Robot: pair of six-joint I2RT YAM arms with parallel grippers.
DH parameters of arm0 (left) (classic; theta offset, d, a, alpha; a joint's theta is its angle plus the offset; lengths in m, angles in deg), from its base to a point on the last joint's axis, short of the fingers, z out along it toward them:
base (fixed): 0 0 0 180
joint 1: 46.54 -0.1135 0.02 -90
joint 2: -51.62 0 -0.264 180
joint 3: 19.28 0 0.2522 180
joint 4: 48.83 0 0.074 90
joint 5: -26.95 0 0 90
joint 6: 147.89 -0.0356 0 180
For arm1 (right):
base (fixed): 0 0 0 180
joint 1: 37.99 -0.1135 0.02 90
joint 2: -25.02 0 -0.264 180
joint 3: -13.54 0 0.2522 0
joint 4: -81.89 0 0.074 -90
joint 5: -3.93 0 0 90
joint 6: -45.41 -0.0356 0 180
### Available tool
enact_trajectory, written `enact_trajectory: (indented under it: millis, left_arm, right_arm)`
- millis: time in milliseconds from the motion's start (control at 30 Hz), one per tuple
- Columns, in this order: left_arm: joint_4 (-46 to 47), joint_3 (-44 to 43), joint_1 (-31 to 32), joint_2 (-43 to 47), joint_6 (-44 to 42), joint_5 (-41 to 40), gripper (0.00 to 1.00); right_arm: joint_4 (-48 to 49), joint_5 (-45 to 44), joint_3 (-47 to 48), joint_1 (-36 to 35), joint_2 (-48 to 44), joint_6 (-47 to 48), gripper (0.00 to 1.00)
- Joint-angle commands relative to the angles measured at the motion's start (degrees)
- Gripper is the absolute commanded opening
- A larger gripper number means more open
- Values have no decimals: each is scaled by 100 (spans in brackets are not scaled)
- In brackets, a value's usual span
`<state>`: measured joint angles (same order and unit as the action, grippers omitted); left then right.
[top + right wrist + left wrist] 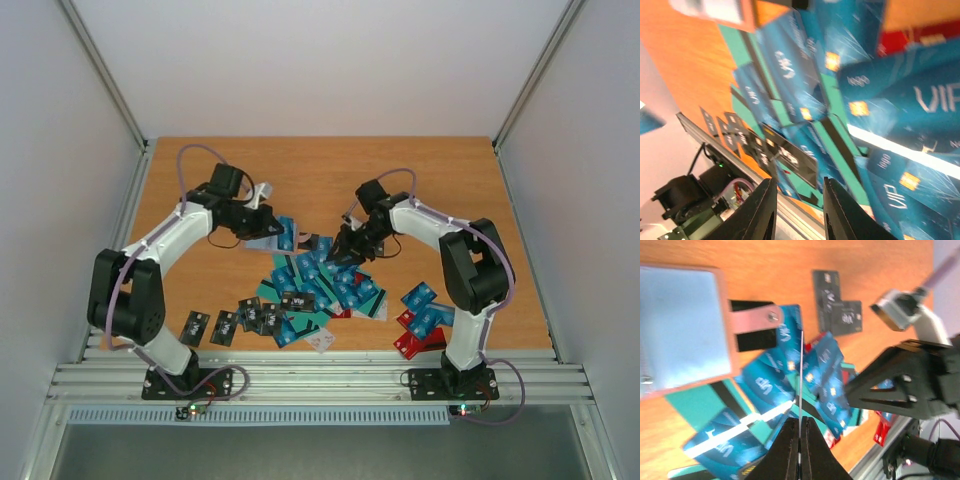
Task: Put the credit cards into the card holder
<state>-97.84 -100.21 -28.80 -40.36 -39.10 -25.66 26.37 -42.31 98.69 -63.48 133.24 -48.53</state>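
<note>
The card holder [682, 325] lies flat on the table [790, 265], up and to the left of the left gripper [800, 422] in its own wrist view, pale face up inside a pinkish rim; its strap tab [752, 320] reaches out toward the far end of the held card. Loose and flat like that, it looks liable to slide if a card is pushed at it.

The left gripper is clamped on one card [801, 370], seen edge-on as a thin bright line running straight out from between the closed fingers; gripped by one end, its free end leads, which I'd say suits feeding it into the sleeve's mouth; where that mouth is, I cannot tell.

Beneath the held card and spreading away from the fingertips, the heap of blue and teal credit cards [825, 385] overlaps loosely; two black cards [829, 295] sit beyond the heap, apart from it.

On the other side, the right gripper [798, 182] hangs over the same heap, fingers spread with nothing between them; just ahead of its tips a black card [792, 157] lies across the blue ones; my guess is it has just let go of the card the left gripper now holds and is moving off.

From above, red cards [408, 345] lie by the right arm's base, well away from both grippers; most of the job looks undone.
</note>
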Motion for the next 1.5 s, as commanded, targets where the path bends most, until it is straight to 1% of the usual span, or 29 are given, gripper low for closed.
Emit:
enact_trajectory:
  millis: [0,133,267,467,633,767,967,1100,1467]
  left_arm:
    - [103,-181,-514,-268,-376,173,0]
    - [699,-164,-857,-511,-454,286,0]
    - [1047,-177,-1142,-851,-551,419,0]
    - [1803,17,-1366,-1140,-375,336,0]
    - [1848,-41,-1418,-1366,-439,289,0]
    - [1769,24,-1466,-1408,-551,164,0]
    - [1800,67,-1475,-1535,-686,184,0]
    - [1911,95,-1470,-1622,-651,244,0]
    - [2107,143,-1474,-1859,-554,462,0]
  right_arm:
    - [-120,153,621,3,130,-43,28]
    - [-38,311,1269,1,580,-276,29]
    - [115,551,1848,-6,1040,-546,31]
    - [216,793,2652,-29,1629,-776,36]
    - [24,894,3348,-131,2161,-822,38]
    - [-313,942,4052,-261,2709,-755,38]
    - [-868,1016,4966,-350,3334,-603,38]
    - [-961,1045,5199,-368,3549,-577,38]
    - [-1419,774,5218,-366,3735,-275,36]
